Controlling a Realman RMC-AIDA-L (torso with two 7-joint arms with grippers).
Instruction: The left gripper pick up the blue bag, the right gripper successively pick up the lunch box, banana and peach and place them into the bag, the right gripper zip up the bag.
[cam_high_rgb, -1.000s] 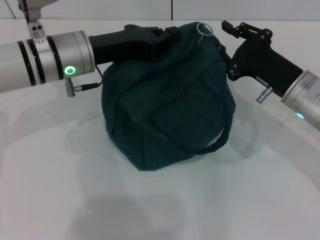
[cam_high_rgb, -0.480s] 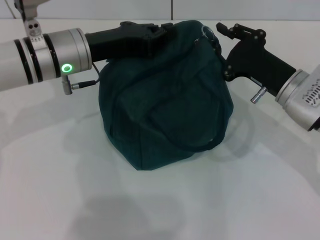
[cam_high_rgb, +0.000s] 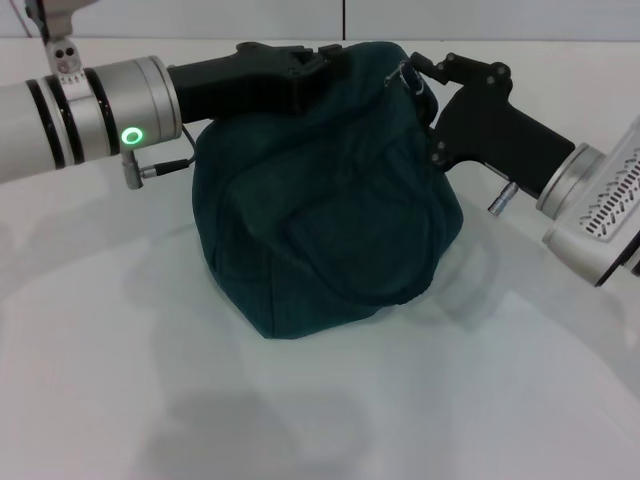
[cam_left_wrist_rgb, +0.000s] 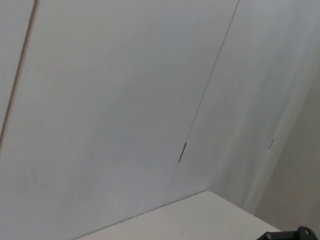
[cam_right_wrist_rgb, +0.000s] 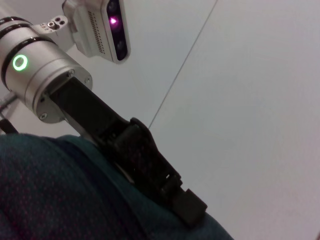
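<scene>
The blue bag (cam_high_rgb: 330, 200) sits bulging on the white table, its top drawn together. My left gripper (cam_high_rgb: 318, 62) is shut on the fabric at the bag's top left; the right wrist view shows that gripper (cam_right_wrist_rgb: 189, 209) biting into the bag (cam_right_wrist_rgb: 60, 195). My right gripper (cam_high_rgb: 425, 92) stands open against the bag's top right, its upper finger beside the ring zip pull (cam_high_rgb: 408, 74). The lunch box, banana and peach are out of view.
The white table (cam_high_rgb: 320, 410) stretches around the bag on all sides. A pale wall (cam_high_rgb: 200, 18) closes the far edge. The left arm's silver cuff with green light (cam_high_rgb: 130, 105) hangs over the table at the left.
My right gripper has moved a little left, closer to the zip ring at the bag's top. The bag has shifted slightly left and its hanging handle loop with it.
</scene>
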